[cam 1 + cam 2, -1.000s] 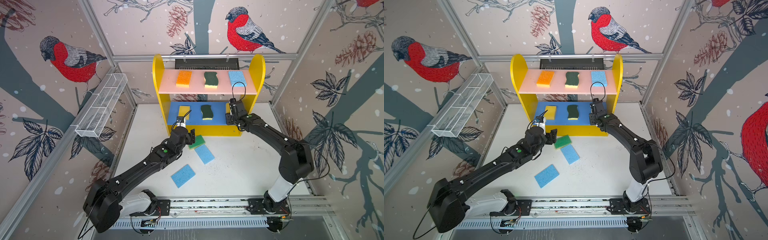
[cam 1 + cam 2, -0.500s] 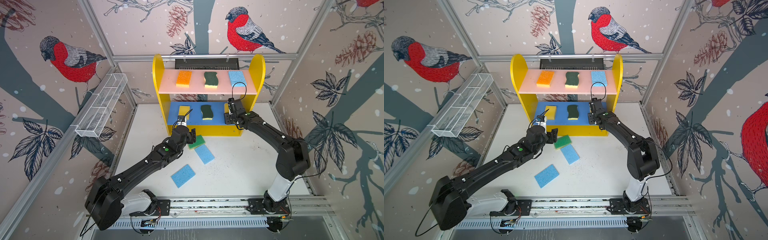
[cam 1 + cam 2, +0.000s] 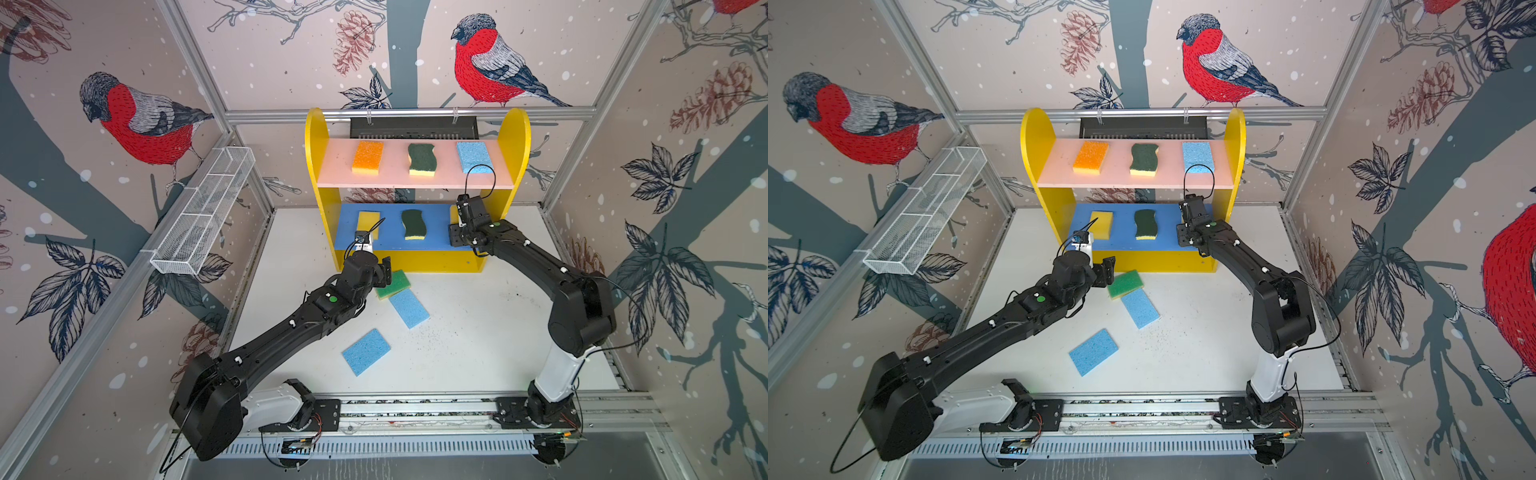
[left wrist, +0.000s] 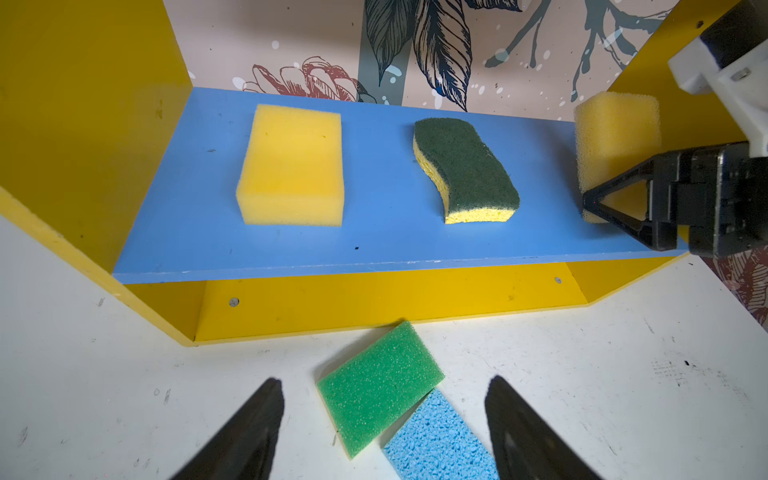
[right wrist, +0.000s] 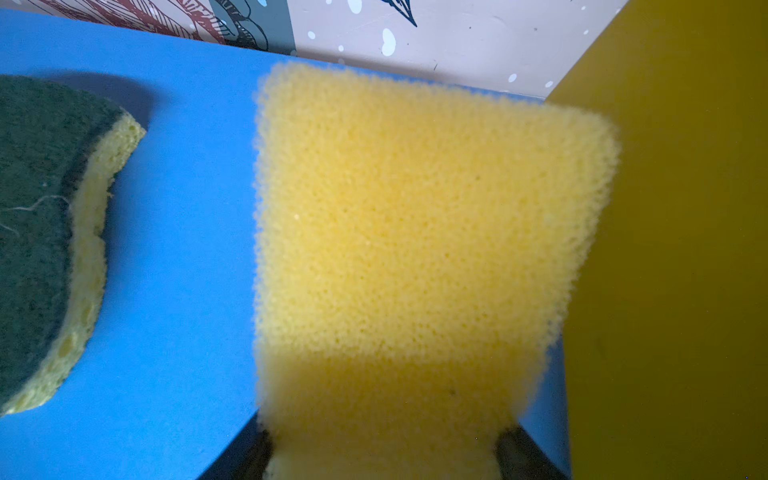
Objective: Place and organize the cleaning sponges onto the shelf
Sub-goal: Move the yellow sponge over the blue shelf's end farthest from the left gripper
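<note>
Cleaning sponges [image 3: 1090, 157], 9 in all, lay partly sorted: 6 on the shelf [image 3: 316, 166] and 3 on the white table [image 3: 478, 332]. The pink upper board [image 3: 395, 180] held a tidy row of 3: an orange sponge [image 3: 368, 157], the upper scourer [image 3: 422, 158], wavy and dark green, and a light blue sponge [image 3: 473, 156].

The blue middle board [image 3: 390, 237] carried a smooth yellow sponge [image 3: 368, 218] toward its left end and the lower scourer [image 3: 413, 224] in the middle. A coarse yellow sponge [image 5: 415, 228] sat at its right end, close to the yellow side panel. That last sponge was not yet released. The right gripper [image 5: 386, 453] had a jaw on either side of it, and the foam looked pinched between them (its underside was hidden, so contact with the board was only likely).

In front of the shelf a green sponge [image 3: 395, 284] touched a near blue sponge [image 3: 409, 307]. A far blue sponge [image 3: 366, 351] lay well apart, toward the arm bases. The left gripper [image 4: 384, 386] hovered above the green sponge, fingers spread wide and empty.

As a judgement, both boards were filled, and what remained was letting go of the coarse yellow sponge and then shelving the 3 on the table.
</note>
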